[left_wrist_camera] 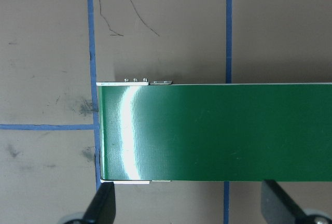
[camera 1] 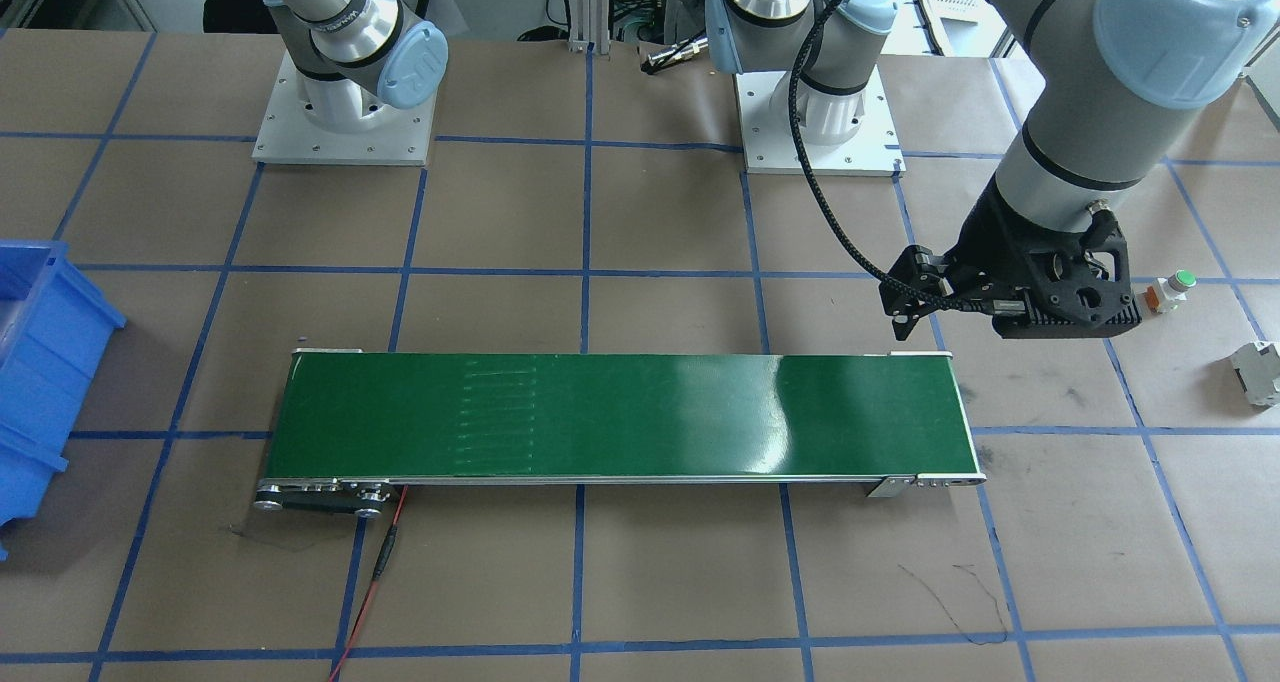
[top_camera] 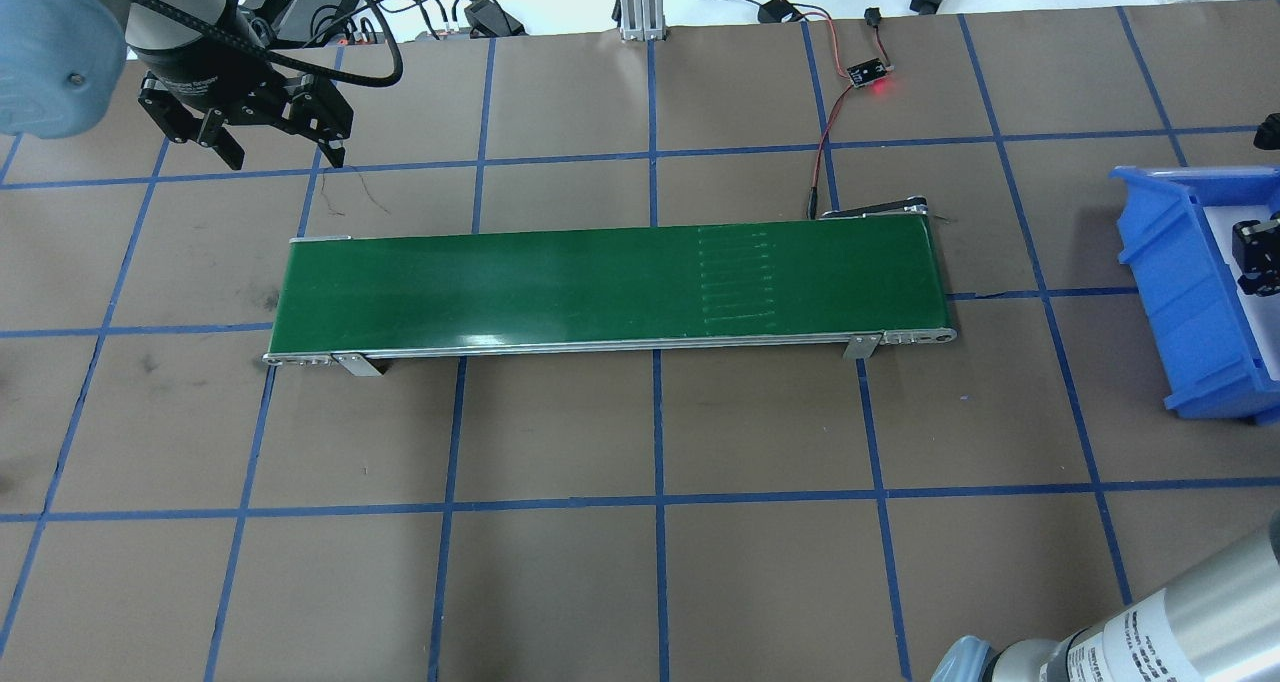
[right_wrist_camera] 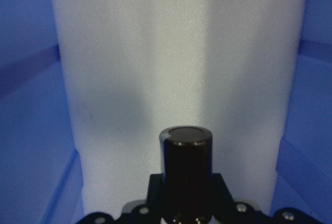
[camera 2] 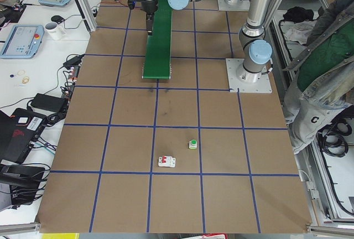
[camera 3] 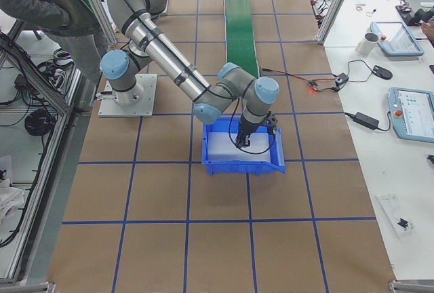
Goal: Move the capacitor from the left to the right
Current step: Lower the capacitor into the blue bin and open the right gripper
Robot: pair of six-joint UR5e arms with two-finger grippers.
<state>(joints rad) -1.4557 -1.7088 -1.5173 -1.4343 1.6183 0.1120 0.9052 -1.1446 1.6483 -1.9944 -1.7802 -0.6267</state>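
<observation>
Dark capacitor (right_wrist_camera: pixel 187 156) in right jaws, wrist-view only

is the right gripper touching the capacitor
Touching. The right wrist view shows the capacitor with its lower end clamped in the right gripper, above the white foam in the bin.

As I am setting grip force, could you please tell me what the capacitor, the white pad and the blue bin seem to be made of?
The capacitor: dark glossy sleeve, likely plastic film; highlights ring its top edge. The white pad: matte, finely grainy, probably foam. The blue bin: smooth, uniformly coloured walls with a moulded step, probably rigid plastic.
</observation>
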